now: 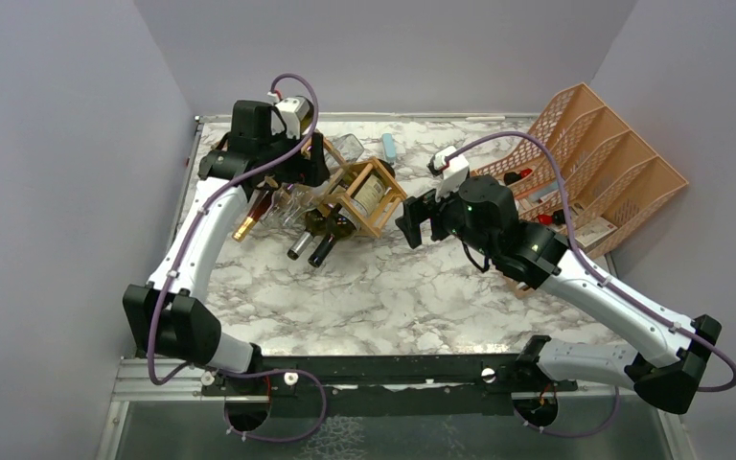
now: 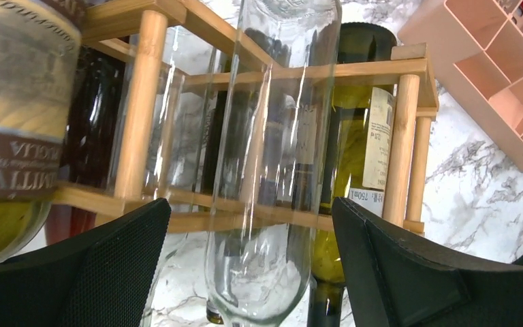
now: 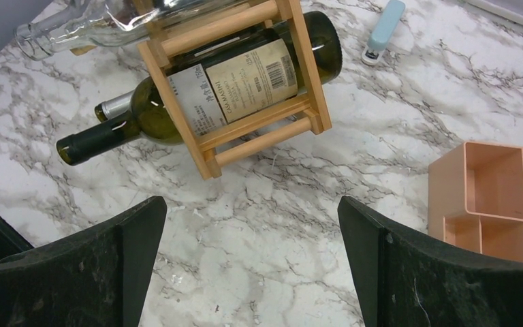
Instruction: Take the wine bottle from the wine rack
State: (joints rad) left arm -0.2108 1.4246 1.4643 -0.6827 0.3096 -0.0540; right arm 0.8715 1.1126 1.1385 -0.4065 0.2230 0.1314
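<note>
From above, the wrist hides the fingers of the left gripper (image 2: 252, 252). Its own camera shows it wide open, a clear wine bottle (image 2: 272, 170) between the pads, seemingly touching neither. The right gripper (image 3: 252, 259) gapes empty over bare table (image 3: 279, 204). The wine rack (image 1: 369, 196) lies toward the far left corner, a green wine bottle (image 3: 238, 78) in its end cell. A peach organizer (image 1: 599, 158) crowds the far right corner.

White, grey-veined marble surface (image 1: 393, 297). Peach mesh file organizer (image 1: 632, 168) at the far right, its divided compartments holding small items, some red. Pale blue oblong object (image 3: 381, 30) lying flat near the surface's far edge.
</note>
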